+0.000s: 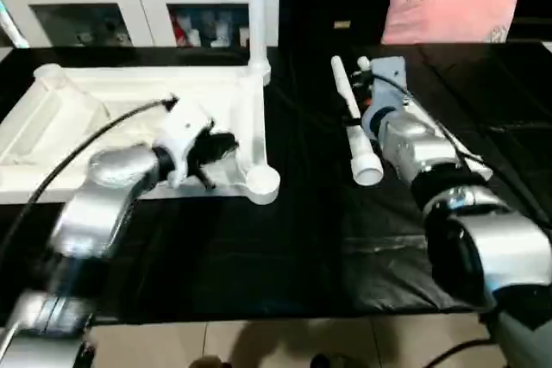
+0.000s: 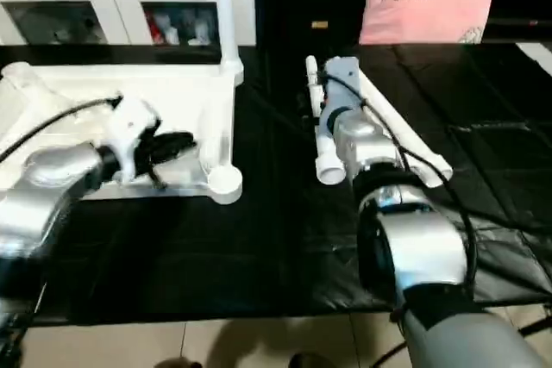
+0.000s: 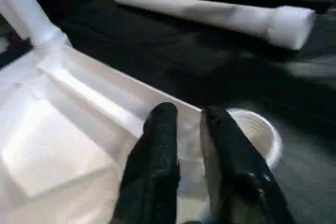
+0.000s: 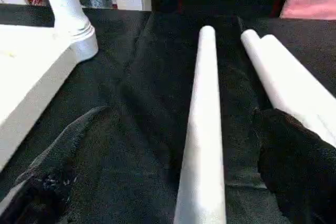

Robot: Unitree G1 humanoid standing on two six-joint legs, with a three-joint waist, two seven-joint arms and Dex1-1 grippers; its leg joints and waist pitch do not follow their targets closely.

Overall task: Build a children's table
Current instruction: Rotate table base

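The tabletop point(image 1: 129, 118) is lying upside down on the black-covered bench point(image 1: 302, 256), toward its left side, with one leg point(image 1: 256, 6) already standing in the far right corner socket and the near right socket point(image 1: 261, 184) sitting empty. The left claw point(image 3: 190, 166) is moving over the tabletop's ribbed underside just beside that empty socket, its fingers point(image 3: 157, 150) only slightly parted and holding nothing. To the right, loose legs are lying on the bench, and the right claw point(image 4: 168, 182) is reaching over the nearest one point(image 4: 202, 129), spread wide with a finger on either side of it, not yet touching. The step in hand looks like fetching the second leg; next the right claw would need to close on that leg, lift it, turn it upright and bring its thick end over the empty socket, while the left claw is steadying the tabletop.
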